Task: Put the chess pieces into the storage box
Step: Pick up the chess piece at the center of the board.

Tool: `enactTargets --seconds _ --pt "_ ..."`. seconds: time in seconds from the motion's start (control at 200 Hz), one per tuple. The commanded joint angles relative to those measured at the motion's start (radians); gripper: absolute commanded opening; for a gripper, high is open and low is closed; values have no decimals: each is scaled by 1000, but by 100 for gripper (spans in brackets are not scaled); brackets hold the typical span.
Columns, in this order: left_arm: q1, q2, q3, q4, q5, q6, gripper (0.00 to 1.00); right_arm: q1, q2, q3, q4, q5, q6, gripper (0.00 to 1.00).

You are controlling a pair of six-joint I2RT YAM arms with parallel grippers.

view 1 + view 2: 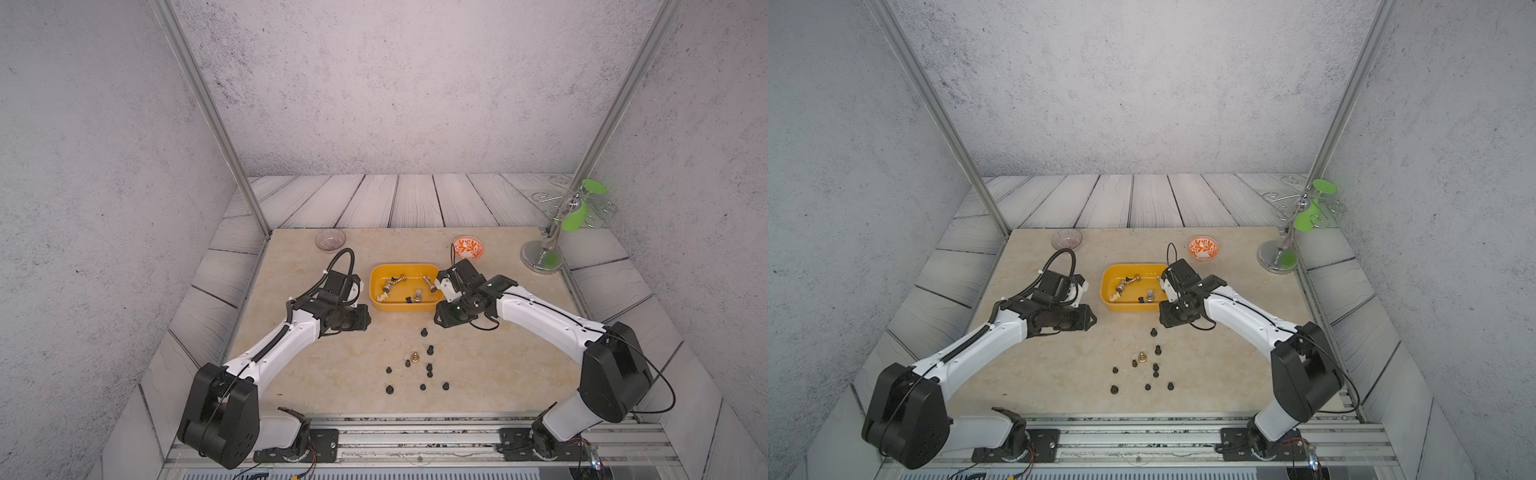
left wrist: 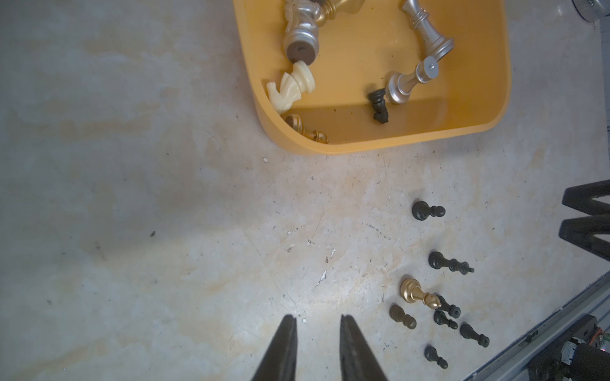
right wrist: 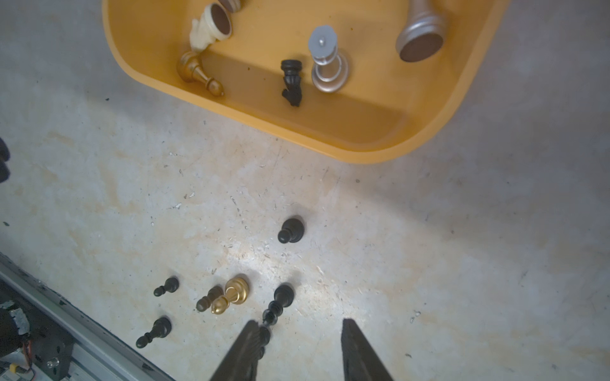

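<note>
Jaws parted and empty on both sides: left gripper (image 2: 318, 330) and right gripper (image 3: 302, 333) hang beside the storage box (image 1: 376, 291), mid-table (image 1: 311, 374). About seven chess pieces (image 1: 418, 296) are inside. Roughly ten stand toward the near edge, so I'd judge it under halfway.

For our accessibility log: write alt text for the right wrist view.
The yellow-orange storage box holds chess pieces in cream, gold, black and silver. On the beige table outside it sit one gold piece and several black ones, with the open, empty right end effector pointing toward them.
</note>
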Motion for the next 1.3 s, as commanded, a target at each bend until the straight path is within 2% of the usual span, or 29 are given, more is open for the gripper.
enactTargets --seconds 0.0,0.33,0.876,1.296 --pt "8 -31 -13 11 5 -8 27 27 65 50 -11 30 -24 43" --pt "8 -34 -27 18 21 -17 27 97 214 143 -31 95 -41 42" --pt "8 -40 -36 22 40 -24 27 110 359 198 -36 130 -40 39" --pt "8 -61 -42 16 38 -29 27 110 422 221 -33 131 -30 29"
